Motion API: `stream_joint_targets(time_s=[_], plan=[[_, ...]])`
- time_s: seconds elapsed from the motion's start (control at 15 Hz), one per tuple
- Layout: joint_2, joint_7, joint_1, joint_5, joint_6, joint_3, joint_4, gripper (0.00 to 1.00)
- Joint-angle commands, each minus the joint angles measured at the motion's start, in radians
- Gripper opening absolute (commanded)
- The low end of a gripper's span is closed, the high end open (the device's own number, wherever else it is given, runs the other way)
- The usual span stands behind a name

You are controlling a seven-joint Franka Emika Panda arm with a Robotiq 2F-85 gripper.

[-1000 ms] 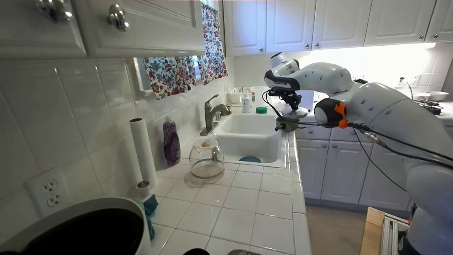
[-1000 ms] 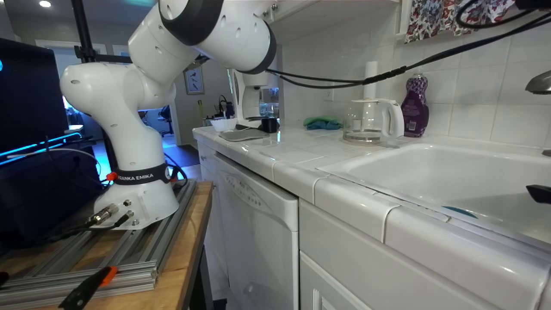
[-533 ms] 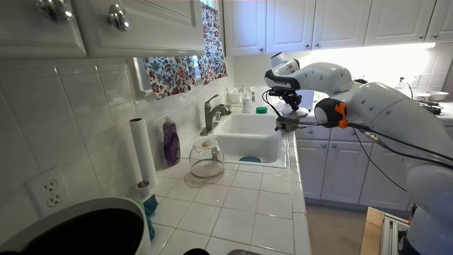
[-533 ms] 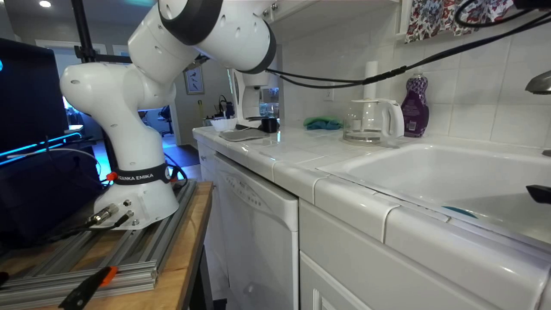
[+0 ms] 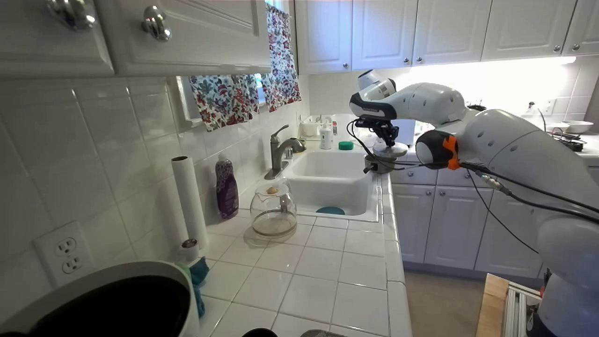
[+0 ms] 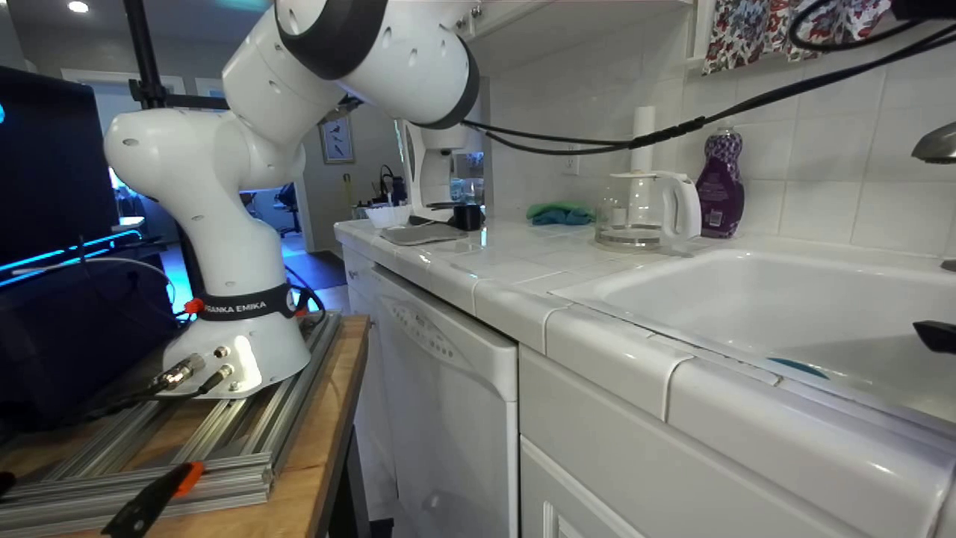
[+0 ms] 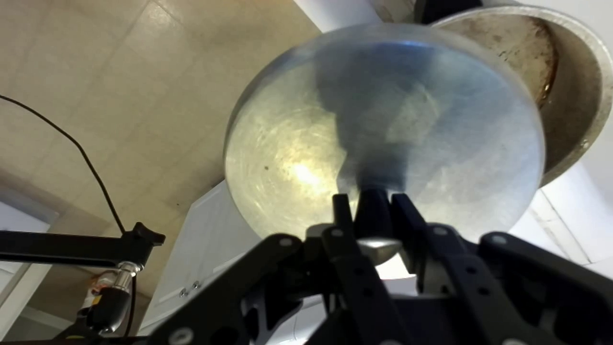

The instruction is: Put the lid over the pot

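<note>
The 2 fingers (image 7: pixel 341 213) are clamped on the lid's black knob (image 7: pixel 374 211), 1 on each side; dark against dark, its outline is hard to make out. Directly under the fingers is the lid (image 7: pixel 383 124), a dark reflection across its middle, its near edge masked by them in the wrist view.

Up and right of the fingers there sits the pot (image 7: pixel 574 91), part of its inside in sight, the rest hidden by the lid, which overlaps it off-centre. Whether they touch, I cannot tell. A black part (image 7: pixel 443 9) beside the pot's rim is cut off at the top.

The pot stands on the tabletop (image 5: pixel 323 262) beside the sink (image 5: pixel 346 196), where, in an exterior view, the near edge hides all but a strip of a blue thing (image 5: pixel 331 210). Well apart from the fingers stand the jug (image 5: pixel 273 215), bottle (image 5: pixel 227 189) and roll (image 5: pixel 189 203). Farther still, a teal cloth (image 5: pixel 200 275) is partly hidden by a big vessel (image 5: pixel 135 268), itself cut off by the frame.

In an exterior view the arm (image 6: pixel 202 187) runs out at the top; a black tip (image 6: pixel 935 336) is cropped at the right, its owner unclear.
</note>
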State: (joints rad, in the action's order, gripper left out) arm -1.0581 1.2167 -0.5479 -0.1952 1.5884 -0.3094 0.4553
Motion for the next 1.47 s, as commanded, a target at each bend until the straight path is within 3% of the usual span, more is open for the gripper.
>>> stream_joint_targets(time_s=[0.0,0.47,0.93,1.07,1.13,1.4], plan=[[-0.011,0.016,-0.007,0.017,0.000,0.000,-0.019,0.06],[-0.013,0.060,-0.011,0.029,-0.004,0.006,-0.018,0.06],[-0.021,0.184,-0.014,0.014,0.026,-0.009,-0.033,0.06],[-0.001,0.114,-0.016,0.028,0.014,0.015,-0.013,0.06],[-0.010,0.136,-0.009,0.006,0.009,-0.004,-0.010,0.26],[-0.010,0.127,-0.008,0.008,0.009,0.002,-0.010,0.26]])
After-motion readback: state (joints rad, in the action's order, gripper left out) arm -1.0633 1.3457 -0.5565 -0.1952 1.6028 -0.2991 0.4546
